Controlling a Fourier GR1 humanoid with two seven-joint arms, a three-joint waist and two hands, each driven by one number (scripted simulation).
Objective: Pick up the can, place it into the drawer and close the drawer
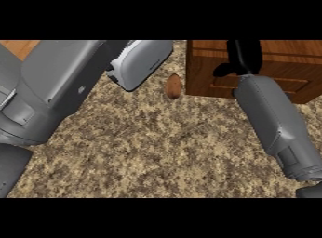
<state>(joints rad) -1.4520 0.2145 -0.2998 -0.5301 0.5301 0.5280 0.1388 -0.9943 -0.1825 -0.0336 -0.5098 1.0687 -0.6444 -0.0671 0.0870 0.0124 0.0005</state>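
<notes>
A wooden drawer unit point(273, 74) stands on the counter at the upper right, its front panel facing me. My right hand point(242, 55) lies against it with straight fingers reaching over its top edge and the thumb spread to the left; it holds nothing. I cannot tell whether the drawer is slid out or pushed in. I see no can, and the drawer's inside is hidden. My left forearm point(139, 62) crosses the upper middle, and its hand is beyond the view.
A small brown oval object point(172, 87) sits on the speckled counter point(164, 144) just left of the drawer unit. My left arm point(47, 93) fills the left side. A strip of wood point(19, 46) shows at the far upper left.
</notes>
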